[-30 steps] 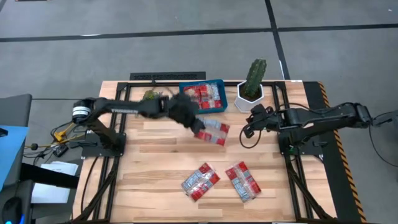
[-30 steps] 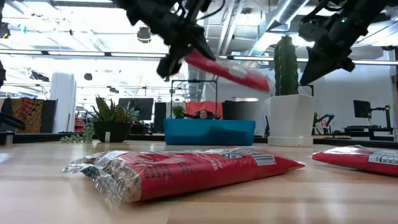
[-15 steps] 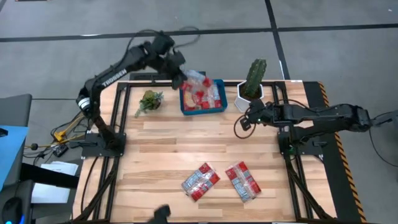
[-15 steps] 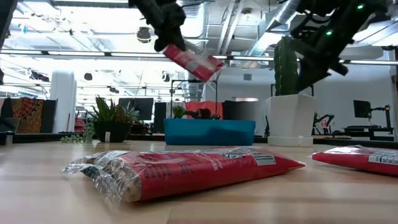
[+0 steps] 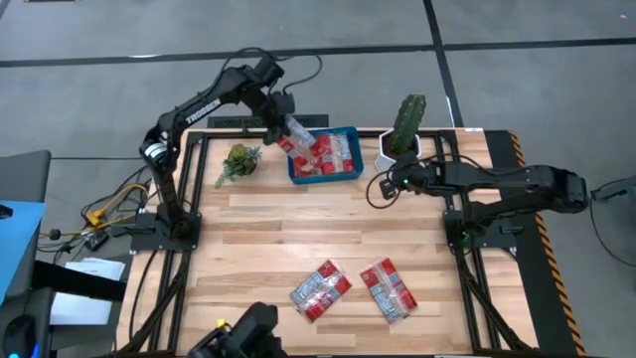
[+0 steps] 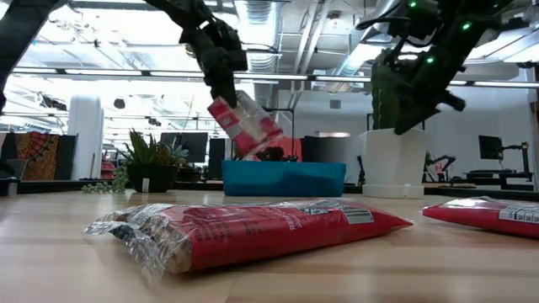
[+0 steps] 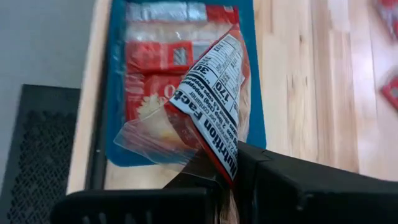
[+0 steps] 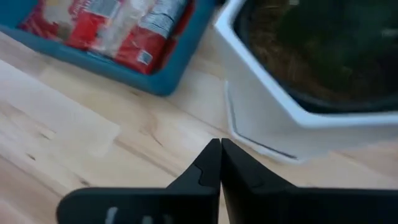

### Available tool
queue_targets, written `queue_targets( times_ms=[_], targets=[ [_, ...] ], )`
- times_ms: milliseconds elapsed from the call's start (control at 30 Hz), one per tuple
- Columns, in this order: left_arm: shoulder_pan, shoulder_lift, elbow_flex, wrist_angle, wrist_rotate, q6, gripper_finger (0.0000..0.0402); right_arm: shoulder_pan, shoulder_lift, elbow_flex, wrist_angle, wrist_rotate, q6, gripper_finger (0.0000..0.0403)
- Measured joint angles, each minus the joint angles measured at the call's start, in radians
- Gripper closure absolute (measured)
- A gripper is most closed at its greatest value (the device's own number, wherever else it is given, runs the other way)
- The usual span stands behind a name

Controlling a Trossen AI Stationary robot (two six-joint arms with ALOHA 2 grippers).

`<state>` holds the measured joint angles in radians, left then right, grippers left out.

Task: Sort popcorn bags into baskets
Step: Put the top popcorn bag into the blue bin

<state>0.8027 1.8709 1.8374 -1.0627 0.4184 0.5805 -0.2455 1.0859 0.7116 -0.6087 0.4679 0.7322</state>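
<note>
The high camera looked straight down from well above, taking in the whole wooden table (image 5: 258,259) with floor around it. The low camera sat at tabletop height, facing level across the boards toward the office behind, a popcorn bag (image 6: 253,231) close before its lens, probably one of the two low in the overhead frame. Both wrist cameras looked steeply down at close range: both caught the blue bin (image 7: 256,112) (image 8: 180,65), which also appeared in the overhead's upper centre.

Left arm reaches high across the far side, its gripper (image 5: 281,119) jaws clamped; right gripper (image 5: 384,186) hovers low, jaws pressed together.
</note>
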Motion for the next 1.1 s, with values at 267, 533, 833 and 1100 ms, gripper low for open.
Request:
queue_targets(
  times_ms=[267,533,833,1100],
  targets=[
    [-0.048,0.063,0.000,-0.005,-0.051,0.100,0.0400,0.000,0.035,0.000,0.012,-0.021,0.000,0.0385],
    [-0.090,0.063,0.001,-0.023,-0.108,0.200,0.0400,0.000,0.049,0.000,0.023,-0.025,-0.005,0.0375],
    [-0.102,0.063,-0.009,-0.005,-0.131,0.232,0.0399,0.000,0.050,0.000,0.019,-0.024,-0.008,0.0378],
    [-0.102,0.063,-0.009,0.007,-0.128,0.241,0.0387,0.000,0.050,0.000,0.019,-0.022,-0.008,0.0379]
  ],
)
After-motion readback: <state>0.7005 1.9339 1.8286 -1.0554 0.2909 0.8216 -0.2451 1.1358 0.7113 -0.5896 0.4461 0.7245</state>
